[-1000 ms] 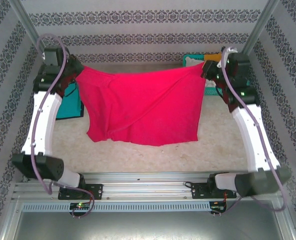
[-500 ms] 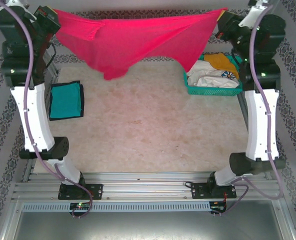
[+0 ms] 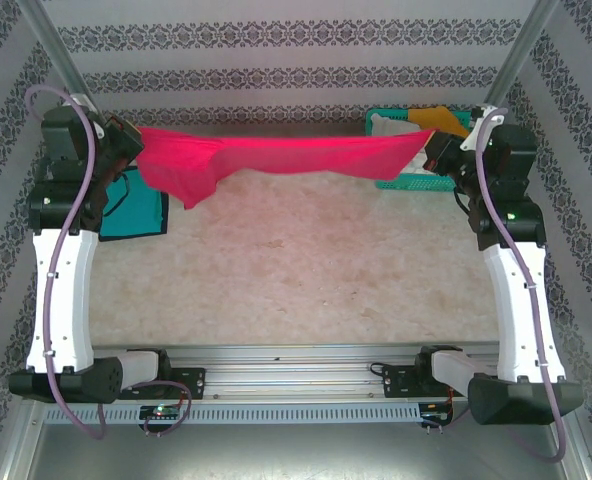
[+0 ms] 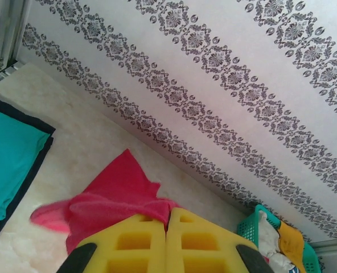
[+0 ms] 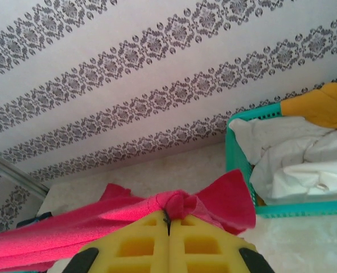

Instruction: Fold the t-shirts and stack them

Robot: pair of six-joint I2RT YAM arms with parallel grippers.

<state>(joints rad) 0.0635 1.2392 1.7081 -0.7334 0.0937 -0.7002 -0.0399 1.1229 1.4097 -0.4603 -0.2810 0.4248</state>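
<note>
Both arms have come down since half a second ago, so the pink-red t-shirt (image 3: 276, 158) sits lower in the top view instead of up at the upper edge. It's pulled out into a narrow band in the air over the far part of the tabletop (image 3: 296, 290), with its long axis running straight left to right. The left end hangs down in a loose bunch and the right end tapers to a corner.

Count-wise:
- one pink-red t-shirt, strung between the arms
- one teal t-shirt (image 3: 144, 212) with dark edging, lying flat on the tabletop at far left, partly behind the left arm
- one mesh basket (image 3: 416, 183) at far right, with white cloth (image 5: 294, 159) and an orange piece (image 5: 322, 105) piled in it — can't tell how many white shirts that is

Left gripper (image 4: 166, 219): yellow pads pressed together, with pink cloth bunched right at the tips, so it's pinching the shirt's left end. Right gripper (image 5: 168, 219) is the same deal — pads tight together on a knot of pink fabric at the right corner, just in front of the basket.
</note>
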